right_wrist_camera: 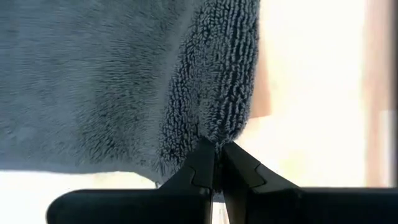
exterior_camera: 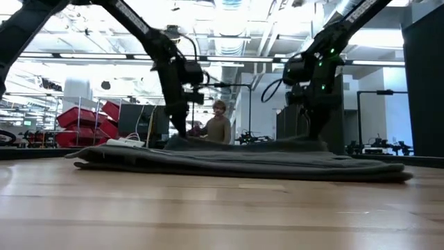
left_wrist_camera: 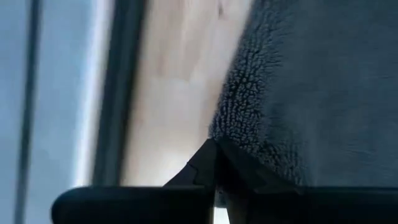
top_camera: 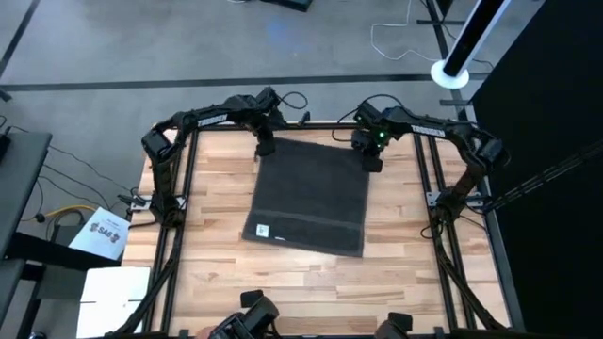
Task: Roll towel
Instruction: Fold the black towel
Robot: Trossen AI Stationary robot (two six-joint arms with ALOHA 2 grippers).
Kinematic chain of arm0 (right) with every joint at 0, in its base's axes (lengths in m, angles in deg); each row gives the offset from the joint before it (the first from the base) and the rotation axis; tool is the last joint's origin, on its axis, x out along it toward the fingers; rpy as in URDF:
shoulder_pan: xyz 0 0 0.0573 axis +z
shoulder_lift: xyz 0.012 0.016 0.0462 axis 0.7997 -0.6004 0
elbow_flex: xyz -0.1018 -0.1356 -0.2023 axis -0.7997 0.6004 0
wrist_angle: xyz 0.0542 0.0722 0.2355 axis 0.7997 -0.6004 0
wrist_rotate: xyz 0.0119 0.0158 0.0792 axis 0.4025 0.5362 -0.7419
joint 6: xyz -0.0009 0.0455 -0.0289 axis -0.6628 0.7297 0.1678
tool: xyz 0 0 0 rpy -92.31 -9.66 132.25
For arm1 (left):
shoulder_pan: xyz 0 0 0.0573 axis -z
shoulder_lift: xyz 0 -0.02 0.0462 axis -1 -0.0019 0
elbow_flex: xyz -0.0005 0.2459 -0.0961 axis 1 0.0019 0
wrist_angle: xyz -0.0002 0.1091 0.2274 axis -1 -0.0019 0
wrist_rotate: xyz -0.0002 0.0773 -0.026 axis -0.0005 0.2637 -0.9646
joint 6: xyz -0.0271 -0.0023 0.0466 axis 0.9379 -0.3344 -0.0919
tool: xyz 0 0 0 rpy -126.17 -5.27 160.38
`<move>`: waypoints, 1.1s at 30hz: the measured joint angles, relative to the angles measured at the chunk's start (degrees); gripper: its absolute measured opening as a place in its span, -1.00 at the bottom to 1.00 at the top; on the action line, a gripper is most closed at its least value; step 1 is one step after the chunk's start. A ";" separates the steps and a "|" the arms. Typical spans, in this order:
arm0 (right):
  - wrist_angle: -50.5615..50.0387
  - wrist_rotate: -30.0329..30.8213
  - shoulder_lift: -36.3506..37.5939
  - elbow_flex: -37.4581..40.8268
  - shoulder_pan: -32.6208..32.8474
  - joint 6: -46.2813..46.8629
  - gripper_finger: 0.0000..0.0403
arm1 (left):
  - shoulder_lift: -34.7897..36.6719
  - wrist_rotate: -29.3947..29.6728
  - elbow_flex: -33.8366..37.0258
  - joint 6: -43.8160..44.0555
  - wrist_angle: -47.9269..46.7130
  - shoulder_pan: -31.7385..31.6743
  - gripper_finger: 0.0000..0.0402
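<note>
Both grippers pinch the far corners of the towel [top_camera: 309, 196], which lies flat mid-table [top_camera: 217, 282]: the left gripper [top_camera: 265, 148] and right gripper [top_camera: 372, 162] each have their fingers pressed together on a tuft of pile. The towel is about square, slightly skewed, its white tag [top_camera: 263, 231] at the near left corner. With so little cloth caught, a corner could slip free, and uneven pulls would likely start the roll crooked
</note>
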 joint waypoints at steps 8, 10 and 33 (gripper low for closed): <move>-5.27 -1.24 4.58 -0.02 -0.57 -4.58 -0.98 | 3.17 -0.79 0.05 0.24 -7.42 1.26 -1.00; -8.63 -2.28 4.52 -0.02 -0.34 -5.43 -0.98 | 3.27 -0.71 0.13 0.28 -9.92 2.15 -1.00; -9.18 -4.29 5.23 0.00 4.96 -8.00 -0.98 | -3.11 1.00 1.58 -3.52 14.70 4.25 -0.43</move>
